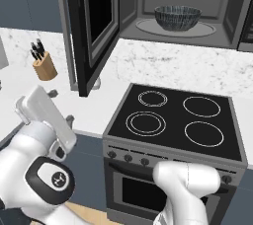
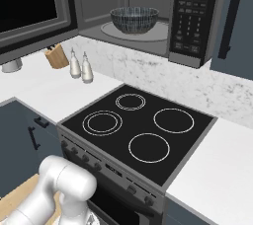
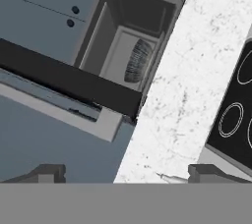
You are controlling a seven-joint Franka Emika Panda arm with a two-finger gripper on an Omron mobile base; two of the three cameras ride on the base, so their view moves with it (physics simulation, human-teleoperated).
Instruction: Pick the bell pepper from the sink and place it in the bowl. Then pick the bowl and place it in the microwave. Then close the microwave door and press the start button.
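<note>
Here, round speckled bowl point(image 1: 178, 18) on grey microwave point(image 1: 225, 7) turntable, glass door point(image 1: 96, 19) open, end effector point(image 3: 125, 173) wide open, empty.

bowl point(image 1: 178, 18): looks like glazed ceramic, dark blue-grey with a fine speckled pattern outside
microwave point(image 1: 184, 2): matt grey cavity walls, smooth; pale flat turntable point(image 1: 176, 29) under the bowl
microwave door point(image 1: 94, 21): black frame with a glossy dark glass window
control panel point(image 2: 191, 14): black, smooth, with small pale buttons
cooktop point(image 2: 141, 130): glossy black glass with thin white ring markings
oven front point(image 1: 163, 174): brushed grey metal look, dark knobs, dark glass window
backsplash point(image 1: 197, 68): white marbled stone, polished, grey-veined
knife block point(image 1: 45, 66): light wood, matt; black handles
shakers point(image 2: 80, 66): pale, smooth, faint sheen
cabinets point(image 2: 17, 135): matt slate-blue fronts
robot arm point(image 1: 192, 184): smooth glossy white shell
</note>
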